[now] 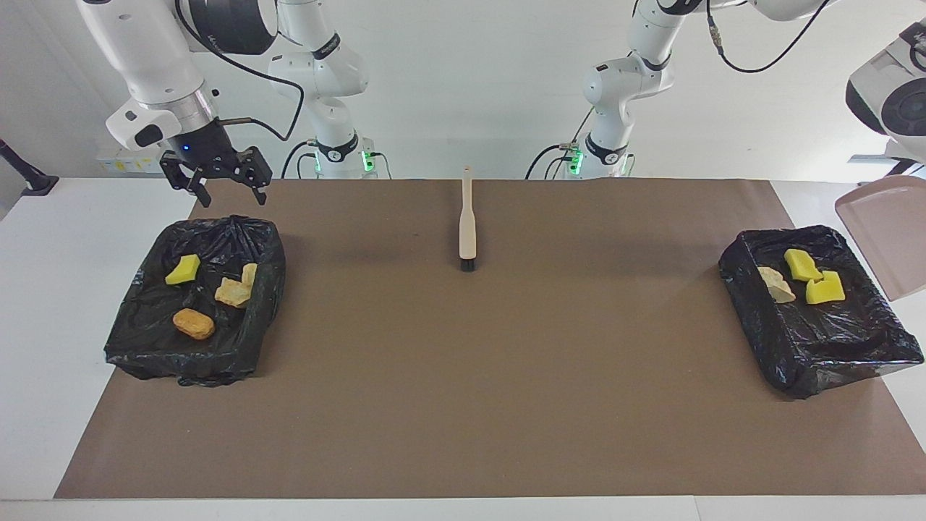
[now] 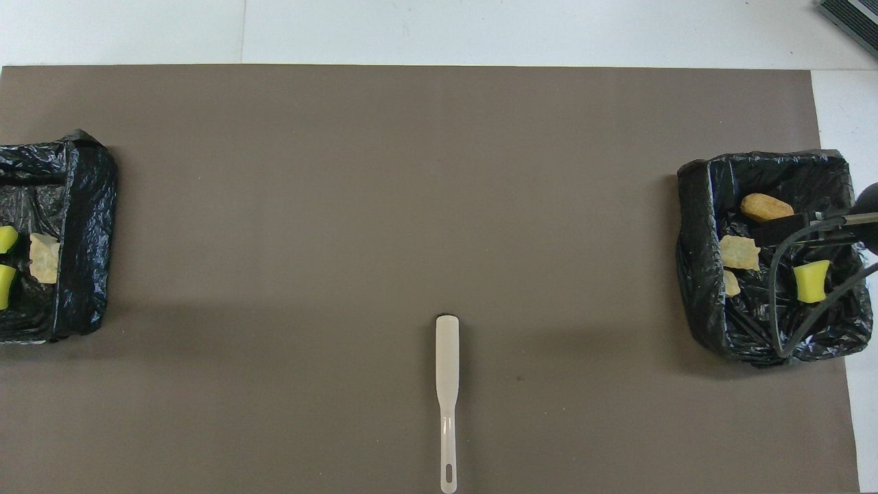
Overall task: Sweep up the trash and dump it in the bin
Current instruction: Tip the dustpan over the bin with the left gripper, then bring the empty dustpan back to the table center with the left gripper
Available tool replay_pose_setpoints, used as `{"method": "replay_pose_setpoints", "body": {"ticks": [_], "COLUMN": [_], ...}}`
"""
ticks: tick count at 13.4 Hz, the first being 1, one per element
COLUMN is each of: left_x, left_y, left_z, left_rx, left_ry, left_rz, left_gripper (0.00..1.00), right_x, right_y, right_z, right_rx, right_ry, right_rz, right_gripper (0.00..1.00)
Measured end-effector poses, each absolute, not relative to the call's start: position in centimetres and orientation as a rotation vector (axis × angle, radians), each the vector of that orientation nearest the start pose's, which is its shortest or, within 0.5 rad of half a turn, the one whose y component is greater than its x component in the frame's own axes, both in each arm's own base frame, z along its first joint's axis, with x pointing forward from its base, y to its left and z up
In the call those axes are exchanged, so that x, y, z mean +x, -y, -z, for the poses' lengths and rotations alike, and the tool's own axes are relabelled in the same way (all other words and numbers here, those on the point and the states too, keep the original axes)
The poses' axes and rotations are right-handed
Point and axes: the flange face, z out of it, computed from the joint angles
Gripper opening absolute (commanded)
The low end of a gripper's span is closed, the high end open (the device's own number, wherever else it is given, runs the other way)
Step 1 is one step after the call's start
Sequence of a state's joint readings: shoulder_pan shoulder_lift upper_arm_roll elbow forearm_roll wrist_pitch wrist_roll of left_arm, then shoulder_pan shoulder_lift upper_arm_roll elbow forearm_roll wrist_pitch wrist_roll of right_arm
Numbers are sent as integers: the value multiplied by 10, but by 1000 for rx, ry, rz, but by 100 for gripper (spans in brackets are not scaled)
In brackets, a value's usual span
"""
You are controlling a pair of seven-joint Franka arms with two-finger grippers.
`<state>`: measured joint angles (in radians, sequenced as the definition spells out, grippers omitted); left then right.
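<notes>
We hold our right claw (image 1: 221, 189) wide open over a bin (image 1: 145, 347); our left clutches the dustpan (image 1: 886, 239).

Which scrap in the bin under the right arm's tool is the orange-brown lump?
Find the black-lined bin at the right arm's end of the brown mat. The orange-brown lump lies in it farthest from the robots, a smooth rounded loaf, darker than the pale crusty pieces and yellow-green sponge.
</notes>
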<state>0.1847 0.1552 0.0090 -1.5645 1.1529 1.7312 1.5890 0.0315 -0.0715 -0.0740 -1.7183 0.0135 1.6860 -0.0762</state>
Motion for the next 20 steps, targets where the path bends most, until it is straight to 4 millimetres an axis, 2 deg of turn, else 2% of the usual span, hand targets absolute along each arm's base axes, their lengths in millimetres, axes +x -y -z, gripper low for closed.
{"method": "replay_pose_setpoints", "body": {"ticks": [4,8,13,16,20], "left_x": [595,585,585,584,583], "left_y": [-154,-134,-109,-87,-25], "left_z": [-608,-610,-587,-573,-550], "left_rx": [-1562,-1741,-2085,-2322,-2562], "left_ry": [-1570,-1664,-1732,-1646,-1454], "left_rz": [-1038,-852,-546,-382,-276], "left_gripper": [0,0,0,0,0], "right_x": [541,541,541,541,541], "right_y": [22,19,19,19,19], "right_z": [-603,-603,-603,-603,-603], "right_rx": [-3124,-3124,-3124,-3124,-3124], "right_ry": [53,62,62,62,62], "right_rz": [62,62,62,62,62], "right_gripper": [100,100,100,100,100]}}
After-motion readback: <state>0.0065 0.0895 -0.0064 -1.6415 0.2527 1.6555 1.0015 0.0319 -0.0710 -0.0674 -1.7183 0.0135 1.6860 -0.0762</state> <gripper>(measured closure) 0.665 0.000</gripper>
